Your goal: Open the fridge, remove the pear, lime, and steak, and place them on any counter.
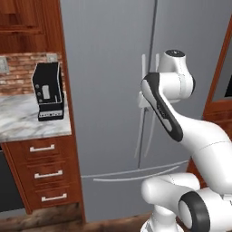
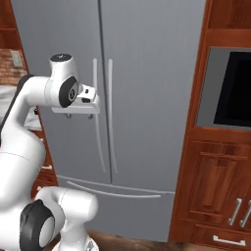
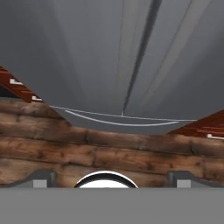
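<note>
Dark wood cabinets (image 2: 215,186) flank the fridge (image 1: 108,90), which stands closed, both doors shut, so its contents are hidden. Left of it, the counter (image 1: 27,122) carries a black appliance (image 1: 49,90); the counter's left end is cut off by the picture edge. The gripper (image 2: 78,116) hangs just in front of the paired door handles (image 2: 103,112), pointing down. In the hand view its two fingertips (image 3: 41,177) stand far apart at the bottom edge, fully spread, with nothing between them. Below lies a wood plank floor (image 3: 109,153). An oven window (image 2: 235,88) is cropped at the right.
</note>
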Robot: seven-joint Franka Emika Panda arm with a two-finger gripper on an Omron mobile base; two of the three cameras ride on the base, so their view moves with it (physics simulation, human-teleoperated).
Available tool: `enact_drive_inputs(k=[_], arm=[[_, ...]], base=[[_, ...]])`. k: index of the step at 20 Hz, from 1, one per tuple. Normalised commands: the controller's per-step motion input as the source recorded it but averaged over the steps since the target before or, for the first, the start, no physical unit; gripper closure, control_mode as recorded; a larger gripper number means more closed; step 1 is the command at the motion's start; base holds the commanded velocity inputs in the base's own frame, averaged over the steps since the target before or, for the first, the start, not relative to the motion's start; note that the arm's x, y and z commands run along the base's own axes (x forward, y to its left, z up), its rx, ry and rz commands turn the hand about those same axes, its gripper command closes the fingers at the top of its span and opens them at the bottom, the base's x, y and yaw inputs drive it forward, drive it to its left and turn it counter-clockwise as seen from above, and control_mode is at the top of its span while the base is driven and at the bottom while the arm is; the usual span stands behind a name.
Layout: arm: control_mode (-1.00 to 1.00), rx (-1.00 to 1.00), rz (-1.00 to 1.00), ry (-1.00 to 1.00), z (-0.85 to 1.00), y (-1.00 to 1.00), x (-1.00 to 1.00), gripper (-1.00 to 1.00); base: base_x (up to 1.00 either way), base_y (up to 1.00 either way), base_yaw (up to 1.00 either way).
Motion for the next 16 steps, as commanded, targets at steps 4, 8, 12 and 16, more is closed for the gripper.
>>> enact_drive_inputs(k=[4, 8, 12, 16], arm=[[1.0, 0.0, 0.0, 0.0, 0.0, 0.0, 0.0, -1.0], [1.0, 0.0, 0.0, 0.0, 0.0, 0.0, 0.0, -1.0], [1.0, 0.0, 0.0, 0.0, 0.0, 0.0, 0.0, -1.0], [1.0, 0.0, 0.0, 0.0, 0.0, 0.0, 0.0, -1.0]], base=[[-0.53, -0.36, 0.0], [-0.3, -0.21, 0.0], [0.0, 0.0, 0.0], [0.0, 0.0, 0.0]])
